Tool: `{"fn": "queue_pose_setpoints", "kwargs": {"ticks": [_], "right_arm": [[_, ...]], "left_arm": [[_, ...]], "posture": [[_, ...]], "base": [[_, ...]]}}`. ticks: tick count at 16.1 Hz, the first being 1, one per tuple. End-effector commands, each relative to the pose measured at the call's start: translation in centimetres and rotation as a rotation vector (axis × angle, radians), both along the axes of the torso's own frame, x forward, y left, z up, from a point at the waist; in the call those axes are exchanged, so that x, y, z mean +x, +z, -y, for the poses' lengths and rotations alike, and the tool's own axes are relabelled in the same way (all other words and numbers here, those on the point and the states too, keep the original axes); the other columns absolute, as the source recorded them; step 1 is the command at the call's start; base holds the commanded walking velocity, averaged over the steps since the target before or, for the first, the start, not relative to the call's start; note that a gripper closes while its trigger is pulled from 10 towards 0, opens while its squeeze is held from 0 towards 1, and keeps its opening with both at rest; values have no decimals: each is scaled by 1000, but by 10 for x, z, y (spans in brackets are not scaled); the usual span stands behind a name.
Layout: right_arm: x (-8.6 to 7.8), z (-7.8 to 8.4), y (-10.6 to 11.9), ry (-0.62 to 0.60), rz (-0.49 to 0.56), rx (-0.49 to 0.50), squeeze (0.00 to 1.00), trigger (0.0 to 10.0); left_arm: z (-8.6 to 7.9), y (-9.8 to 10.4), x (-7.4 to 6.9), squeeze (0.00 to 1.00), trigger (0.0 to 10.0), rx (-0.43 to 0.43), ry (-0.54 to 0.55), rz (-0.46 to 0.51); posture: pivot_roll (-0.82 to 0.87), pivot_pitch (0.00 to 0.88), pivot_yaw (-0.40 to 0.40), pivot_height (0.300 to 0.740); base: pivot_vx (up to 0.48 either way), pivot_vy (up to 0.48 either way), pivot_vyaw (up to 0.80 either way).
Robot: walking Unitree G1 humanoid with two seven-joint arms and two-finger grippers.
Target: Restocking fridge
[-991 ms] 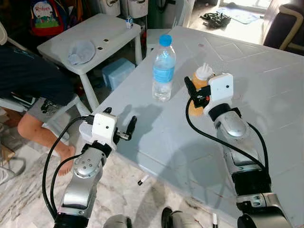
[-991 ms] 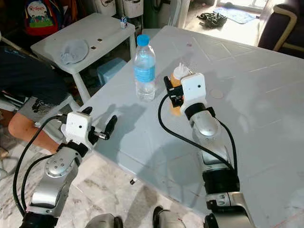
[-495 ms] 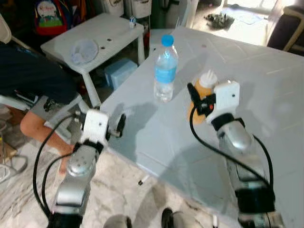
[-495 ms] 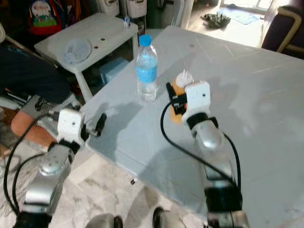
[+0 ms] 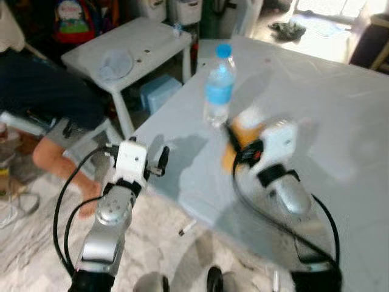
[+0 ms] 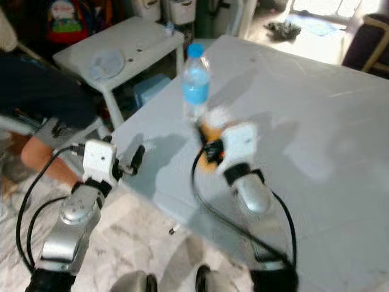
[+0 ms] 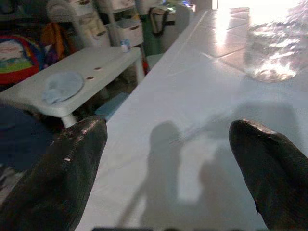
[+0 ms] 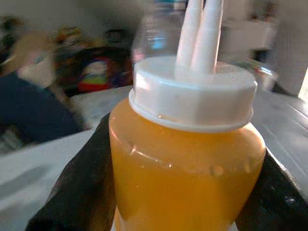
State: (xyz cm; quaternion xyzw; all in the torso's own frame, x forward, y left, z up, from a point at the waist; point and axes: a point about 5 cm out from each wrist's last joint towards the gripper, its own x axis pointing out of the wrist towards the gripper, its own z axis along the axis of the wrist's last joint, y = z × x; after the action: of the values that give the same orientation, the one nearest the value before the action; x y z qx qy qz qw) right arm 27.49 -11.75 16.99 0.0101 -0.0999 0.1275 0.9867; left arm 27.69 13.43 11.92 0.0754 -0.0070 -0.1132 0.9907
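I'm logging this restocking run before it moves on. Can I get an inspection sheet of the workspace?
Surface: white table, bare apart from two bottles.
Job's things: orange sauce bottle in the right tool; water bottle upright behind it.
Clutter: nothing seen on the table.
Grippers: right tool shut on the sauce bottle; left tool open, at the table's edge.
Cables: black leads loop along both arms.
Surroundings: small side table with a cloth; a seated person.
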Motion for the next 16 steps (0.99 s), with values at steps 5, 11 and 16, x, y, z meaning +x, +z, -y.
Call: {"fn": "queue_pose_setpoints", "kwargs": {"ticks": [5,11,16], "right_arm": [[6,15,-12,-94,-14,-59,0,10000],[12,16,-7,-86,16,-69,0,10000],[12,9,-5,-52,27,-58,0,10000]], "left_arm": [[-1,-6,3,0,10000,4,4,-13],[1,-6,4,0,10000,-6,16,-3],[0,-8,4,0,10000,0,9,-5]], "posture": [[42,30,28,740],[41,29,14,740],[37,31,18,740]], "base": [[-286,0,0],[-297,0,781],[-296,0,800]]}}
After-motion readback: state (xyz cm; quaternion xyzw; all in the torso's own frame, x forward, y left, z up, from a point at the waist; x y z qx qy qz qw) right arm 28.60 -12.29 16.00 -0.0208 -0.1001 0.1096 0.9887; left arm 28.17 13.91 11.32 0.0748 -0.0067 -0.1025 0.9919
